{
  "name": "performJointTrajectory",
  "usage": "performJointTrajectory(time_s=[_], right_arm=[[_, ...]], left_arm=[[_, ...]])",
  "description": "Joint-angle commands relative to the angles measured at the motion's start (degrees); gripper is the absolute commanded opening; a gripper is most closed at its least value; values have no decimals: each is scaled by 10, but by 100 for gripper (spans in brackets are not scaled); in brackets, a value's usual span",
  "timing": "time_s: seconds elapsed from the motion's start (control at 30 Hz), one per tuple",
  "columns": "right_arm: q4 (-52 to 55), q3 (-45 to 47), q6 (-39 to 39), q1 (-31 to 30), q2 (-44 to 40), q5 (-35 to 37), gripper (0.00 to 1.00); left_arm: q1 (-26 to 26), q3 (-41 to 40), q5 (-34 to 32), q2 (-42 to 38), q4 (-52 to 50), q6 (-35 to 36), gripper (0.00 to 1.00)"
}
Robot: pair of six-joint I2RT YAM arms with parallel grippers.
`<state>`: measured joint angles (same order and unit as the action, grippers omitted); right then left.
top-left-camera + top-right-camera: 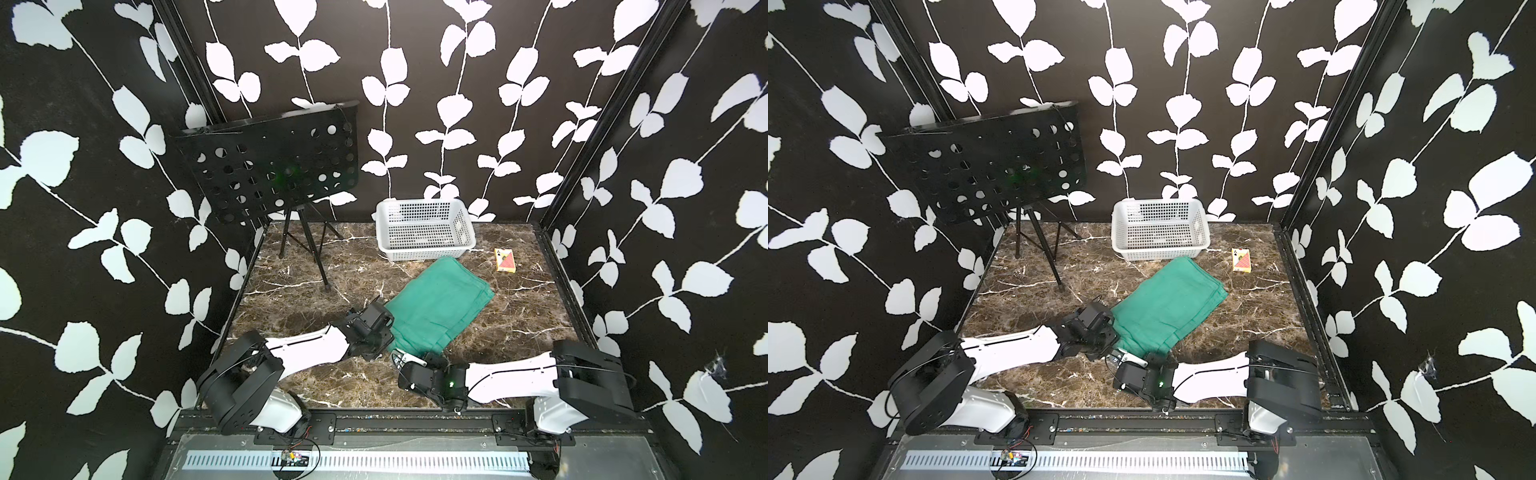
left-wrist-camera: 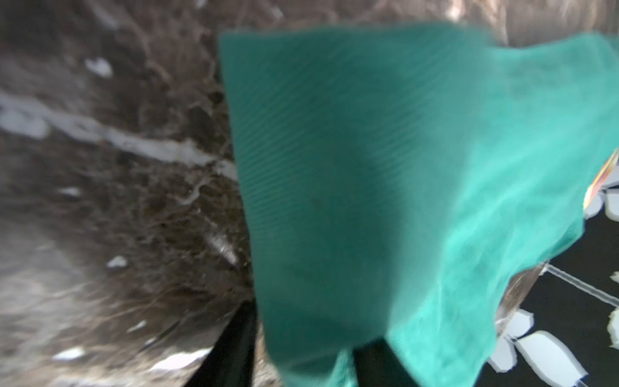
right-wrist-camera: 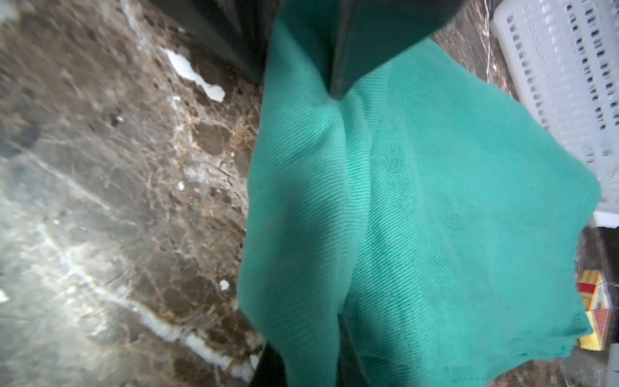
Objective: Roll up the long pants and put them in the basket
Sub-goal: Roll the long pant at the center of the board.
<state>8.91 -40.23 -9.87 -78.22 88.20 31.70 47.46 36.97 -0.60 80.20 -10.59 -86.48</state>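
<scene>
The long pants [image 1: 440,303] [image 1: 1167,303] lie folded into a teal-green slab, slanting across the middle of the marble table [image 1: 316,386]. My left gripper [image 1: 390,332] [image 1: 1115,328] is at the slab's near-left edge. In the left wrist view it [image 2: 311,323] stands open, with cloth [image 2: 368,167] between its black fingers [image 2: 231,348] and marble showing beside one of them. My right gripper [image 1: 409,359] [image 1: 1126,358] is at the near corner. In the right wrist view it [image 3: 308,335] is shut on a raised fold of the pants [image 3: 418,217].
A white basket [image 1: 428,253] [image 1: 1158,251] [image 3: 569,83] stands just beyond the pants' far end. A playing-card box [image 1: 505,261] [image 1: 1241,260] [image 3: 593,311] lies at the back right. A black music stand [image 1: 270,166] on a tripod [image 1: 307,249] fills the back left.
</scene>
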Motion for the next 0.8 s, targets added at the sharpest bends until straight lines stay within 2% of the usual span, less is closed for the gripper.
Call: performJointTrajectory(time_s=[0.0,0.1,0.27,0.4,0.57,0.77], right_arm=[[27,27,-60,9,-44,-54,5],[19,51,-121,49,-81,-188,2],[-16,111,-196,142,-144,-380,0],[-80,172,-265,242,-161,-531,1],[-163,228,-342,322,-151,-628,1],[-212,241,-365,373,-113,-689,1]], left_arm=[[-3,-5,-15,-45,-32,3,65],[0,-4,-16,-80,-37,15,75],[32,-6,-23,-115,-37,25,80],[57,-13,-8,-90,9,27,84],[55,-8,-3,-31,75,42,89],[22,40,16,54,92,80,87]])
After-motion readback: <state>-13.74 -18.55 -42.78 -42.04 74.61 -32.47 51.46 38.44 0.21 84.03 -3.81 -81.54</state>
